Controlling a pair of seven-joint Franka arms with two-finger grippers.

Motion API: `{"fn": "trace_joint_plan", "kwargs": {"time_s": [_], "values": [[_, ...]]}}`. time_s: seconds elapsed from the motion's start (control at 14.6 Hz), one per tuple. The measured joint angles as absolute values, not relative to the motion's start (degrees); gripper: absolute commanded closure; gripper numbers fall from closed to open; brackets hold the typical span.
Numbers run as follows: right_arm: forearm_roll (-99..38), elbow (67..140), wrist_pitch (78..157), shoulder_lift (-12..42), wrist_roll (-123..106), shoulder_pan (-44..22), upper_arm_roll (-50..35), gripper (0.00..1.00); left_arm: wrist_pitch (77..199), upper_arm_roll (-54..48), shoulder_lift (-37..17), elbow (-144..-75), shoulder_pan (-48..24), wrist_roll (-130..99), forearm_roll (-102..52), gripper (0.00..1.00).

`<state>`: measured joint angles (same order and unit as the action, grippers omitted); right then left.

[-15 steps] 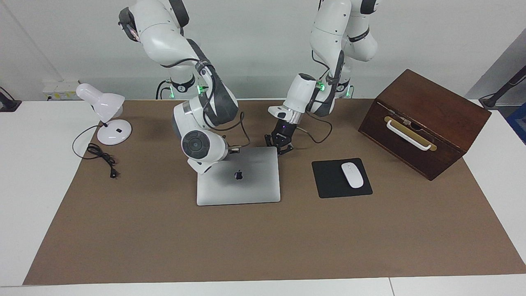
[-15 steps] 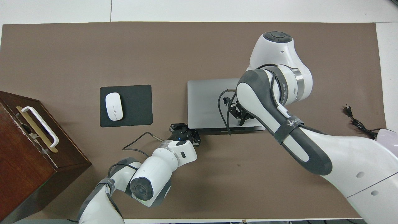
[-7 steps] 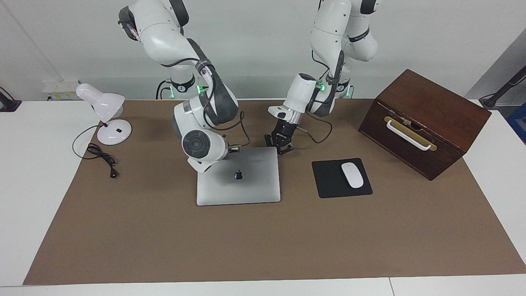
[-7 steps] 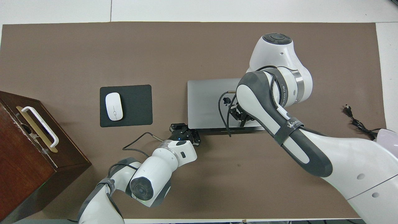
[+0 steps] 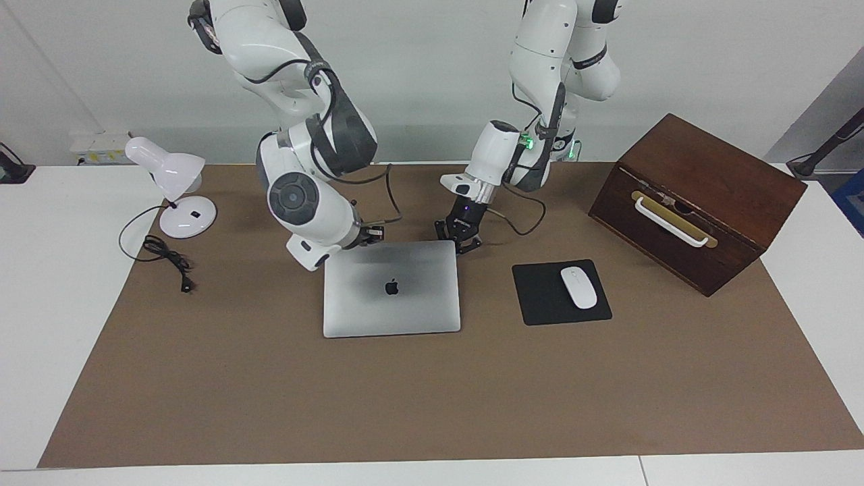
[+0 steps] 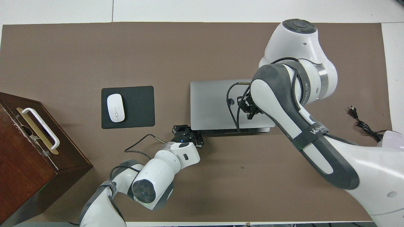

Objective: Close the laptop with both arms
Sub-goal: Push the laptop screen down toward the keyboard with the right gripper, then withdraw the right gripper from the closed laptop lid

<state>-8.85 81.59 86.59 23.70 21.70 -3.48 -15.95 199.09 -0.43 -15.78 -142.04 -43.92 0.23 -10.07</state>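
The silver-grey laptop [image 5: 391,297] lies flat on the brown mat with its lid down and the apple logo facing up; it also shows in the overhead view [image 6: 211,105]. My left gripper [image 5: 460,241] is low at the laptop's corner nearest the robots, on the mouse pad's side, and shows in the overhead view [image 6: 188,134] too. My right gripper [image 5: 370,234] hangs well above the lid's edge nearest the robots, toward the right arm's end. In the overhead view it [image 6: 249,108] lies over the lid, partly hidden by the arm.
A black mouse pad [image 5: 540,297] with a white mouse [image 5: 578,287] lies beside the laptop toward the left arm's end. A brown wooden box [image 5: 702,196] with a white handle stands past it. A white desk lamp [image 5: 177,192] and its cable [image 5: 165,260] are at the right arm's end.
The right arm has risen. The left gripper and the laptop have not moved.
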Motion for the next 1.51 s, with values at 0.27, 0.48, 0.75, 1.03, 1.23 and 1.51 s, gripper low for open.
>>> {"fn": "trace_joint_plan", "kwargs": {"time_s": [0.27, 0.48, 0.75, 1.03, 1.23, 1.51], "values": [[-8.8, 76.8, 86.2, 20.3, 21.7, -2.7, -12.6, 1.0, 199.1, -0.4, -15.8, -142.0, -43.9, -2.3, -10.1, 1.0], [-5.4, 73.9, 86.2, 19.0, 18.0, -2.3, -9.2, 1.0, 199.1, -0.3, -15.8, -142.0, -43.8, -4.3, -10.1, 1.0], [-0.6, 69.8, 86.2, 18.1, 10.3, -2.0, -3.6, 1.0, 199.1, 0.0, -15.8, -142.0, -43.6, -5.6, -10.1, 1.0], [7.7, 68.9, 86.1, 14.5, 4.6, -1.6, -2.3, 1.0, 198.9, 0.0, -15.8, -141.9, -43.4, -6.7, -10.1, 1.0], [8.2, 68.9, 86.1, 12.3, 2.5, -0.9, -1.5, 0.86, 194.6, 0.0, -14.7, -141.1, -43.1, -7.3, -10.1, 1.0], [7.6, 69.7, 82.0, 9.4, 1.8, -0.7, -0.6, 0.0, 183.5, 0.2, -9.7, -140.8, -42.1, -7.5, -10.1, 1.0]]}}
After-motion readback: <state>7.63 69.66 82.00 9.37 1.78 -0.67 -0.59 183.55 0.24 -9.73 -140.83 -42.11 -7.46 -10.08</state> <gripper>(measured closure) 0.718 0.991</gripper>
